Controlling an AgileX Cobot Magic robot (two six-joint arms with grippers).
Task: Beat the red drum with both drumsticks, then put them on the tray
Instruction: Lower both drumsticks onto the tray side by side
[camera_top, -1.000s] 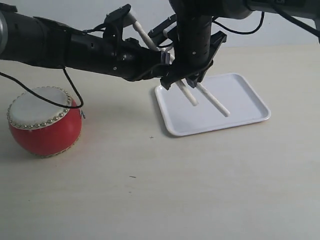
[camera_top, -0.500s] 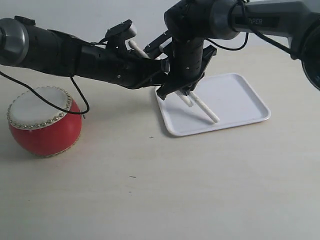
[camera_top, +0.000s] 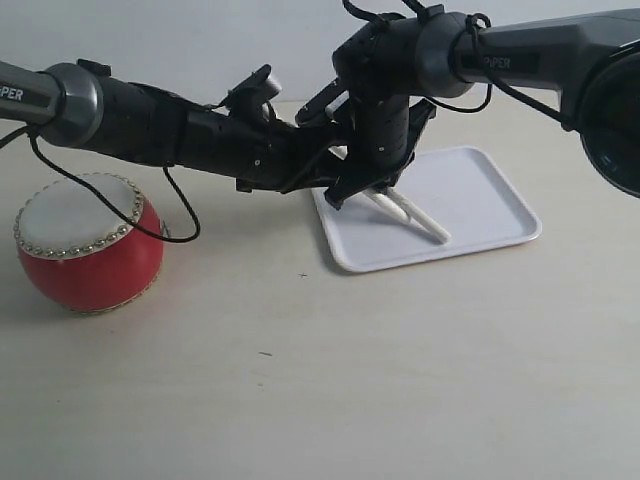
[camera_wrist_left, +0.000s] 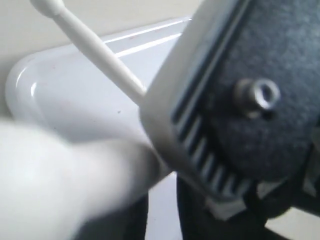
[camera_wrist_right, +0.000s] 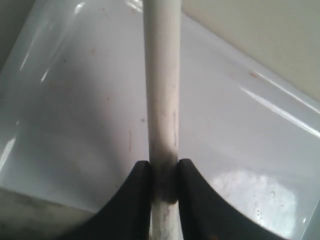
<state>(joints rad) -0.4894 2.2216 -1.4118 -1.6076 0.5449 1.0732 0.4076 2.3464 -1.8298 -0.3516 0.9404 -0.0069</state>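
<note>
The red drum (camera_top: 88, 245) stands at the far left, apart from both arms. The white tray (camera_top: 480, 200) lies right of centre. My right gripper (camera_top: 372, 188) hangs over the tray's left end, shut on a drumstick (camera_top: 422, 220) that slopes down to the tray floor; the right wrist view shows that stick (camera_wrist_right: 161, 85) pinched between the black fingers (camera_wrist_right: 134, 200) of this gripper (camera_wrist_right: 164, 175). My left gripper (camera_top: 335, 180) reaches in from the left beside it, holding the other drumstick (camera_top: 385, 205), a blur (camera_wrist_left: 70, 175) close to the left wrist camera.
The right gripper's housing (camera_wrist_left: 240, 100) fills much of the left wrist view, right next to my left gripper. The tray's rim (camera_wrist_left: 20, 75) and the right-hand stick (camera_wrist_left: 95, 47) show behind it. Bare tabletop (camera_top: 330, 380) lies in front.
Both arms have come down toward the tray's left end. The two sticks have sunk and tilted flatter, their tips now low on the tray.
</note>
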